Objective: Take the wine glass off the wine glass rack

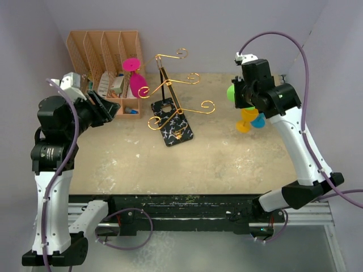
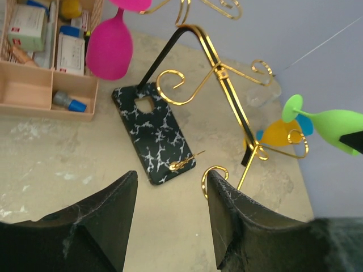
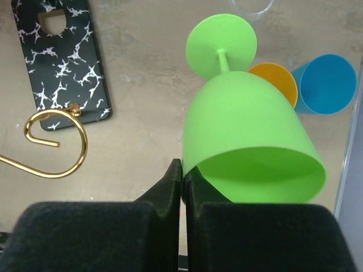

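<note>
With fingers (image 3: 167, 187) of the right gripper (image 3: 182, 173) clamped on the green wine glass (image 3: 249, 130) rim, holds it sideways above the table (image 1: 215, 153) at its right end, well clear of the wine glass rack (image 1: 168, 85). Hovers the left gripper (image 2: 171, 178) spread and empty near the rack's marbled base (image 2: 150, 133). Stores boxes (image 2: 71, 51) in the orange organiser (image 1: 105, 45) slots and a blue-capped bottle (image 2: 68, 102) in its front tray. Hangs a pink glass (image 1: 138, 85) bowl-down from a rack arm. Sets an orange cup (image 3: 278, 79) and a blue cup (image 3: 326, 85) beneath the green one.

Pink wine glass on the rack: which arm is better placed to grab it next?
Left, probably: the left hand is open and empty, close to the pink wine glass; the right hand is shut on the green wine glass.
</note>
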